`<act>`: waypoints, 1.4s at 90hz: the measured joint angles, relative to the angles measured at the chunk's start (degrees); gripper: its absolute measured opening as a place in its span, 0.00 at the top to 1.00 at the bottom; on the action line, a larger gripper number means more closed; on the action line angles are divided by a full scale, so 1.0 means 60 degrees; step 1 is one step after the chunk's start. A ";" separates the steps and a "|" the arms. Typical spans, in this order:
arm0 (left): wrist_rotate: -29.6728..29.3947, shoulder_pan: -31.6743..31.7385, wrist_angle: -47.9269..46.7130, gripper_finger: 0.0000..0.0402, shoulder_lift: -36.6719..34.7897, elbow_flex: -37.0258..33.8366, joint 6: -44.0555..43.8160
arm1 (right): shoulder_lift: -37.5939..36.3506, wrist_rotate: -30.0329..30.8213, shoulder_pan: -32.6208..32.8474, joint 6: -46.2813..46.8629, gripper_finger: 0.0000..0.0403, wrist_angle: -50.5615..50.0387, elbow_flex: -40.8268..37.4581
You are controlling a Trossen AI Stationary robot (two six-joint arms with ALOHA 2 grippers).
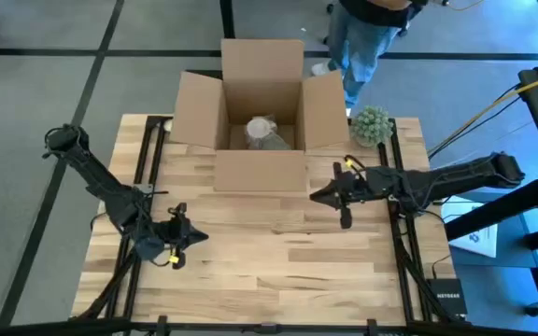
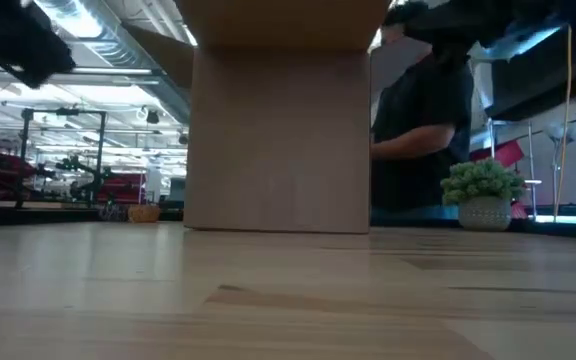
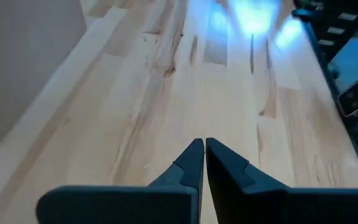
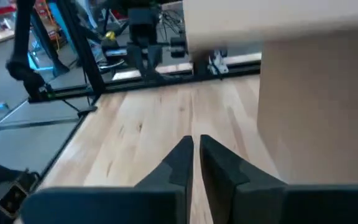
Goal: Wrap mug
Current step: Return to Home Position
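An open cardboard box (image 1: 260, 112) stands at the table's far middle. Inside it lies a pale wrapped bundle (image 1: 267, 133); the mug itself is hidden. My left gripper (image 1: 199, 237) hovers over the table's near left, shut and holding nothing; its fingertips (image 3: 204, 146) meet over bare wood. My right gripper (image 1: 318, 197) is right of the box's near flap, shut and holding nothing, its fingertips (image 4: 194, 144) close together beside the box wall (image 4: 316, 106).
A small green plant in a pale pot (image 1: 371, 125) stands at the far right of the table, right of the box. A person (image 1: 367, 37) stands beyond the table's far edge. Bare wood (image 1: 269, 252) fills the table's near half between the arms.
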 joint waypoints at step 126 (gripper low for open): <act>0.6220 0.7096 0.5357 1.00 -0.4299 -0.4641 0.4151 | -0.1489 -0.0765 -0.0273 0.0164 0.99 0.0828 -0.1852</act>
